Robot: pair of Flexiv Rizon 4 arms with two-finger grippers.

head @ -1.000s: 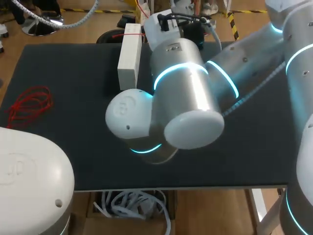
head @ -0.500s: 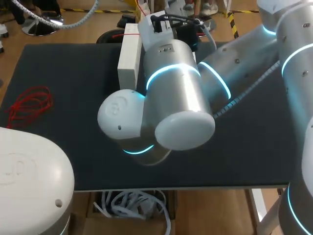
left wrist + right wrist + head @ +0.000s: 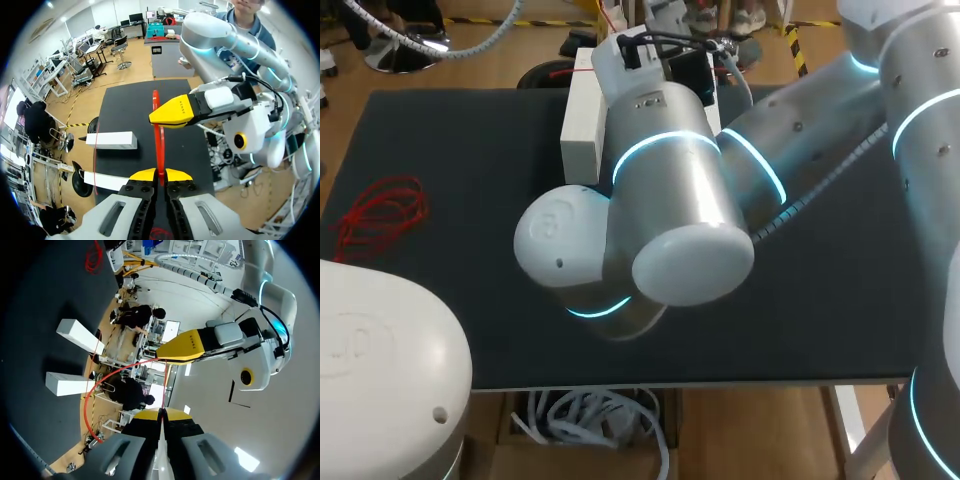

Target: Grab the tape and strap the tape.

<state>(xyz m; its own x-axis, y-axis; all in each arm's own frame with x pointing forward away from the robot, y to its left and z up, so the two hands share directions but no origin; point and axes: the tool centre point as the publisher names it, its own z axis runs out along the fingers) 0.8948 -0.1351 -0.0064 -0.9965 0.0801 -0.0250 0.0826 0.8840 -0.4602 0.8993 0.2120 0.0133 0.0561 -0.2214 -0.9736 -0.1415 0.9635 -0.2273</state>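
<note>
A thin red tape (image 3: 158,145) is stretched in the air between my two grippers. In the left wrist view my left gripper (image 3: 160,174) is shut on one end, and the tape runs straight ahead to my right gripper (image 3: 172,112), whose yellow tips pinch the other end. In the right wrist view my right gripper (image 3: 161,414) is shut on the tape (image 3: 125,369), which loops out to one side, with my left gripper (image 3: 187,346) just ahead. In the head view my right arm (image 3: 670,190) hides most of both grippers and the tape.
A long white block (image 3: 585,110) lies at the back of the dark table (image 3: 450,150), and a bundle of red cord (image 3: 380,215) lies at its left side. The left wrist view shows two white blocks (image 3: 111,140) (image 3: 107,181) beside the tape.
My right arm has swung a little to the left. Both grippers stay shut on the tape.
</note>
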